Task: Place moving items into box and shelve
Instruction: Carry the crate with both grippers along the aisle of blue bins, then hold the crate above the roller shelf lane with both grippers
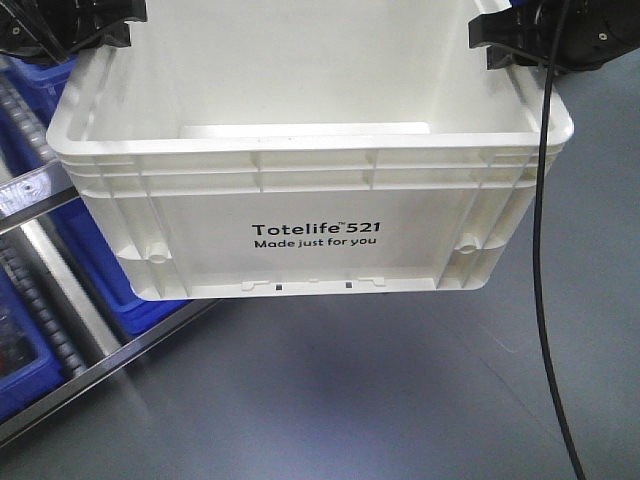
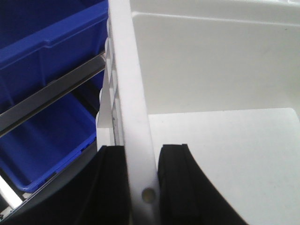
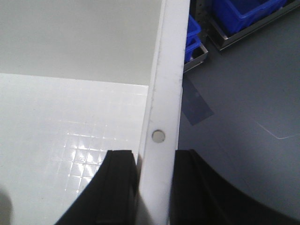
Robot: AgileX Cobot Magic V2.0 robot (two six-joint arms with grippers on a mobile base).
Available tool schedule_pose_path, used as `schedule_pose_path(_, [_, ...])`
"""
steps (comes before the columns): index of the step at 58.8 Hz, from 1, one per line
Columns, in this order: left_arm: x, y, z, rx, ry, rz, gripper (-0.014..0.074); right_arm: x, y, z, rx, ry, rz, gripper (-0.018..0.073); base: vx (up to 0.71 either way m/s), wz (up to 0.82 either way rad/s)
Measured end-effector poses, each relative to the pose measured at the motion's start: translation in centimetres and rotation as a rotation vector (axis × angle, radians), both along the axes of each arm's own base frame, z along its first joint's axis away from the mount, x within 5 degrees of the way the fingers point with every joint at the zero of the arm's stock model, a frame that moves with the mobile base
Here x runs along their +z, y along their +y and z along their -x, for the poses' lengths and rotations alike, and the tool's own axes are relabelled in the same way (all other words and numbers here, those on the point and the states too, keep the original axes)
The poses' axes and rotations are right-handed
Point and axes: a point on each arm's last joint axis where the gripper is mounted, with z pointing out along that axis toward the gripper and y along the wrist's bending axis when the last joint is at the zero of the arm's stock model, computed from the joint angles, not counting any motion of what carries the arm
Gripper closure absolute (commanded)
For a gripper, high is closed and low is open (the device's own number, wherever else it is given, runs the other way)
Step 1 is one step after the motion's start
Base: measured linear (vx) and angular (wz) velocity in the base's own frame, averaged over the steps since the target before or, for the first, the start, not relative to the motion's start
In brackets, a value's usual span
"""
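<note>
the box (image 1: pixel 310 215), a cream-white crate with a ribbed rim and black print reading "totelife 521 made just for you", hangs between the two grippers with its printed long wall facing the front camera. its underside is off the grey floor (image 1: pixel 380 400), with a shadow showing beneath it. the inside looks bare in all three views: a pale, faintly gridded bottom and plain walls.

the left gripper (image 2: pixel 142 187) is closed onto the box's left end wall. in the left wrist view the white rim (image 2: pixel 129 93) runs straight up the middle between the two black fingers (image 2: pixel 178 187), one finger on the inner side of the wall and the other on the outer side, both pressed against it. a small round hole in the rim sits right between them. from this gripper, the box's cavity lies to the inner side and ahead.

the right gripper (image 3: pixel 157 187) clamps the opposite end wall the same way: the rim (image 3: pixel 168 70) passes between its black fingers (image 3: pixel 117 187), with a small round plug in the rim just ahead of them. the box's interior lies on the inner side of this gripper, the open floor on the outer side.

beyond the left gripper's outer side stand blue plastic bins (image 2: pixel 42 140) on a metal-railed shelf (image 1: pixel 100 340), close beside the box's left end. more blue bins (image 3: pixel 239 14) show ahead of the right gripper. a black cable (image 1: pixel 540 250) hangs down from the right arm in front of the box's right corner.
</note>
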Motion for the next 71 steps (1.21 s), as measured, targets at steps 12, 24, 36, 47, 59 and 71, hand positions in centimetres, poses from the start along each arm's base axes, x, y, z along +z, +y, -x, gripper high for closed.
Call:
schedule_pose_path(12, [0.0,0.0,0.0,0.0,0.0,0.0,0.061,-0.02,0.0,0.02,0.0,0.003,0.001,0.0572,-0.05,0.4])
schedule_pose_path(24, [0.0,0.0,0.0,0.0,0.0,0.0,0.061,-0.04,0.0,0.04,0.0,0.006,0.0,0.0572,-0.05,0.4])
schedule_pose_path(36, [-0.01,0.01,0.0,0.0,0.001,-0.001,0.061,-0.04,0.01,0.04,0.0,0.007,-0.001,0.0572,-0.05,0.4])
schedule_pose_path(47, [-0.01,0.01,0.0,0.0,0.001,-0.001,0.061,-0.04,0.02,0.04,0.0,0.007,-0.002,0.0572,-0.04,0.32])
schedule_pose_path(59, [-0.01,0.01,0.0,0.0,0.001,-0.001,0.061,-0.04,0.01,0.04,0.0,0.007,-0.001,0.0572,-0.02,0.24])
schedule_pose_path(71, [-0.01,0.0,0.0,0.0,0.001,0.0,0.061,-0.04,0.0,0.04,0.0,0.006,0.001,0.0572,-0.01,0.25])
